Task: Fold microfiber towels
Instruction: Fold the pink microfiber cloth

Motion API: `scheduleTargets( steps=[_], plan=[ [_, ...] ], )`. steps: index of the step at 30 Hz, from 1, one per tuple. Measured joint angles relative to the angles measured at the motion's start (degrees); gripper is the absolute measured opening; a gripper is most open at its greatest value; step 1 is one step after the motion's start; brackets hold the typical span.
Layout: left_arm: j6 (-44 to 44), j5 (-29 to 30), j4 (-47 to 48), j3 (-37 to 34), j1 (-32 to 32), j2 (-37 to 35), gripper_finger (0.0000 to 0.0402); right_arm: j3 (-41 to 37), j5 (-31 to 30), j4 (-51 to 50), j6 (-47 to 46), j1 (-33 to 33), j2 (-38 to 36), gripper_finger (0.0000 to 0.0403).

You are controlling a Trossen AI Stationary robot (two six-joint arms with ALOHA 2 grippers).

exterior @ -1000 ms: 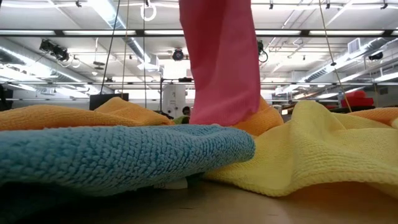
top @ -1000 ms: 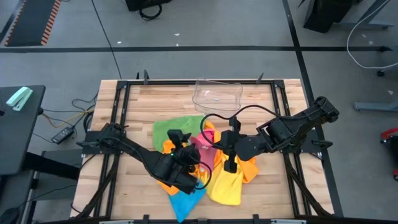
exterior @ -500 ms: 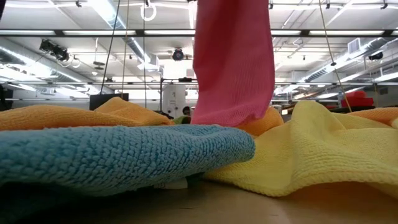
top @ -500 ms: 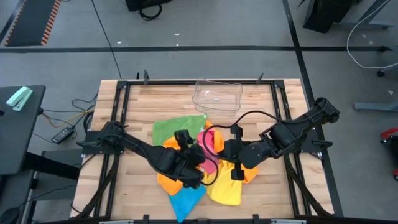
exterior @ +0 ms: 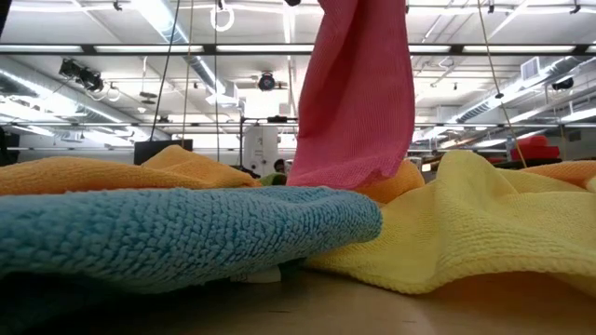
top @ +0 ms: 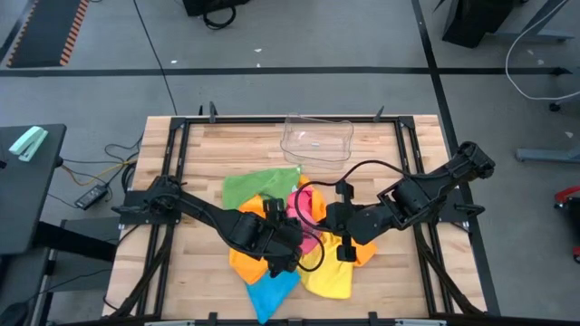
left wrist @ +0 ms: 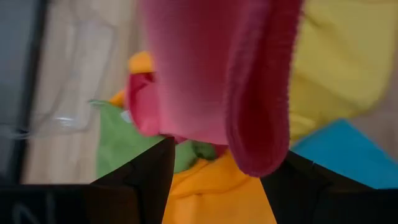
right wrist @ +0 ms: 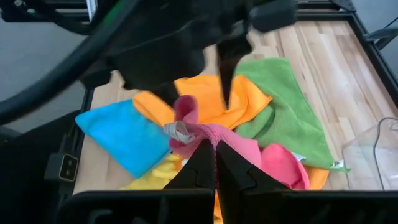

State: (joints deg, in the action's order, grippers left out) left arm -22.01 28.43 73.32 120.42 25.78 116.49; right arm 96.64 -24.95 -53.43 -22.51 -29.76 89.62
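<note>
Several microfiber towels lie heaped at the table's middle: green (top: 256, 187), orange (top: 243, 264), blue (top: 272, 292) and yellow (top: 331, 276). Above them a pink towel (exterior: 358, 102) hangs, with my right gripper (right wrist: 216, 144) shut on it. My left gripper (left wrist: 227, 165) is open and comes at the pink towel (left wrist: 217, 74) from the table's left. Its two fingers (right wrist: 227, 81) stand on either side of an upstanding pink fold (right wrist: 186, 112). My right gripper pinches a bunched part of the pink towel (right wrist: 210, 132), beside its white label (right wrist: 177, 130), between its fingertips. The fingers slant down from the table's right. The towel hangs below; its lower edge (exterior: 340, 177) is down at the heap. Whether my left gripper touches the pink fold, I cannot tell.
A clear plastic tray (top: 317, 138) stands at the table's far middle. Bare wood (top: 217, 149) lies around the heap, inside the black frame rails (top: 177, 145). In the low view the blue towel (exterior: 168, 233) and yellow towel (exterior: 475, 223) fill the foreground.
My left gripper has gone toward the table's near edge, up to the pink towel, and its wrist has turned. The hanging pink towel has swung toward the right and narrowed at its top.
</note>
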Motion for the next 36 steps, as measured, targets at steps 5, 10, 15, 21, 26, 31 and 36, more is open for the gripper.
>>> scheduleTargets(
  steps=[5, 10, 15, 21, 26, 31, 36],
  plan=[
    [0.0, -1.1, -0.2, 0.0, 0.0, 0.0, 0.0228, 0.0, -1.8, 2.4, 0.0, 0.4, 0.0, 0.0004],
    [0.2, -1.5, 0.0, -0.1, 0.5, -0.8, 0.0223, 0.0, -5.0, 2.4, -0.5, 1.8, 0.0, 0.0004],
    [-1.5, 4.2, -1.2, -0.1, 1.5, -4.4, 0.0207, 0.0, -5.1, 2.6, -1.4, 3.5, 0.0, 0.0004],
    [-1.4, 6.3, -2.7, -0.1, 2.3, -4.8, 0.0196, 0.0, -5.0, 5.5, -0.2, 4.1, 0.0, 0.0004],
    [-3.1, 6.4, 0.2, 0.0, 1.1, -4.2, 0.0190, 0.0, -5.0, 7.2, 0.0, 4.5, 0.0, 0.0004],
    [-3.7, 7.5, 0.4, 0.0, 0.4, -4.2, 0.0188, 0.0, -4.7, 7.5, 0.0, 6.5, 0.0, 0.0004],
    [-4.3, 8.4, 1.8, 0.0, 0.4, -4.2, 0.0193, 0.6, -3.0, 8.8, 1.7, 7.3, 0.0, 0.0004]
  ],
)
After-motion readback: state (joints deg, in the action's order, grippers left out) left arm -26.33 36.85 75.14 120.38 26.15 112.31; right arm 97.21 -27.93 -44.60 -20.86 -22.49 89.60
